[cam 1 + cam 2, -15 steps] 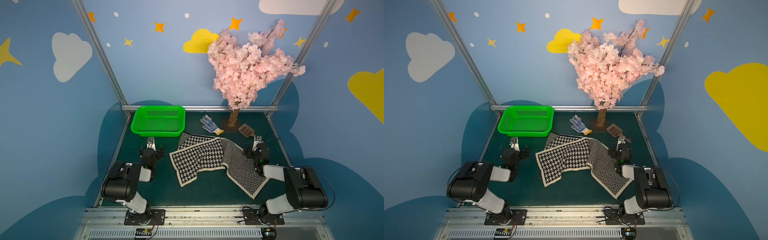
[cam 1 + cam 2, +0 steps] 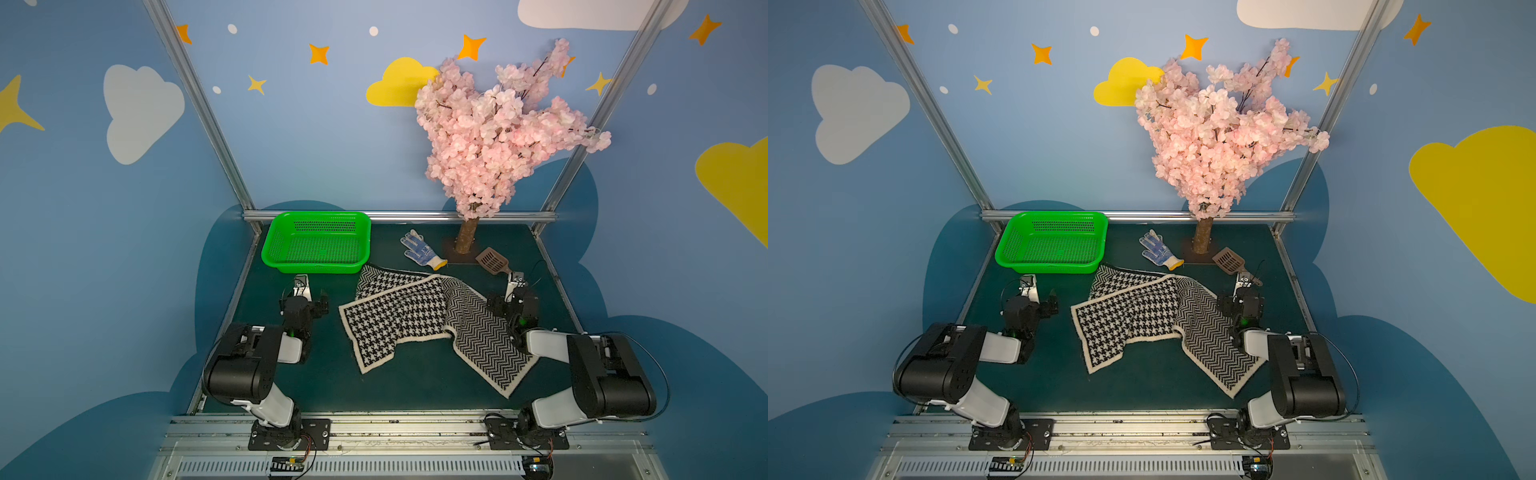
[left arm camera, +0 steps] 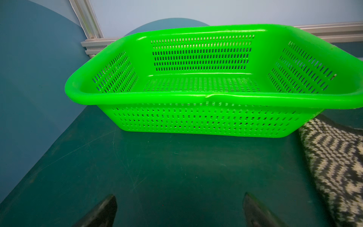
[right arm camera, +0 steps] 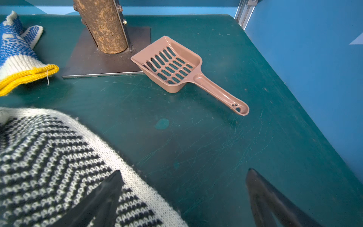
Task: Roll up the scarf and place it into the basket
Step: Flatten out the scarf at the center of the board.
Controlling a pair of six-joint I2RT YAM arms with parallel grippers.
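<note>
Nothing has visibly moved since the earlier frame: both arms and the cloth lie as they did. On the dark green counter (image 2: 415, 386) stands one pink blossom tree (image 2: 498, 137) at the back. Next in size, the one scarf (image 2: 432, 324) lies unrolled in the middle between the arms, houndstooth side up on one half and herringbone up on the other, with a twist where they meet. Its far corner lies just beside the near corner of the one basket (image 2: 316, 268), which is empty at the back left. By my reading the task has not begun: rolling, lifting and placing are all left. Of the two arms, the left hand (image 3: 179, 198) is released, its jaws wide over bare counter and facing the basket. The right hand (image 4: 184, 173) is also released and grasps nothing; one finger hangs over the scarf's cream edge, though I cannot tell whether it touches. Smaller still are one dotted glove (image 2: 419, 249) and one brown scoop (image 2: 492, 261), both near the trunk.
</note>
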